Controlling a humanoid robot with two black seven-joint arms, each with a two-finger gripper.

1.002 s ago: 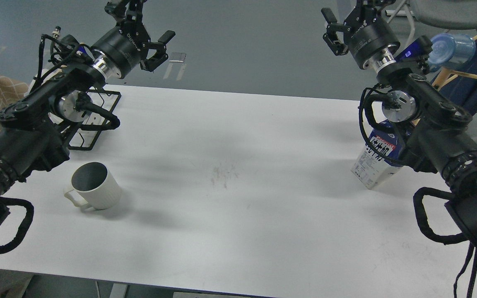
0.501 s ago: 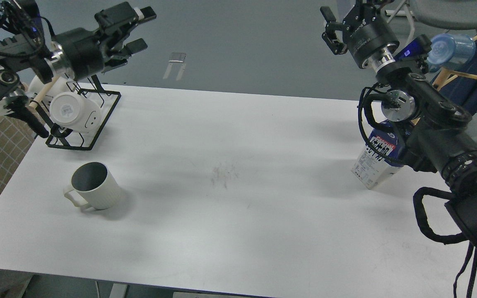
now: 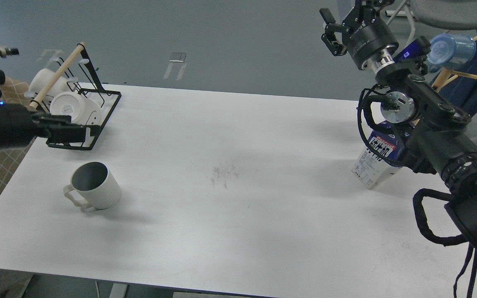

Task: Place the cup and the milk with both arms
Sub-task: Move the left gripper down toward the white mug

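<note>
Head view: white table (image 3: 238, 215) holds cup (image 3: 93, 185), milk (image 3: 374, 159), rack (image 3: 82, 120)

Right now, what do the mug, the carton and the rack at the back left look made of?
The cup: likely glazed ceramic, from its white ribbed wall, dull dark grey inside and thick looped handle.
The milk: printed coated paperboard by the look of its flat folded faces, half hidden behind the right arm.
The rack: thin black wire, probably coated metal, with a pale wooden-looking rod.
</note>
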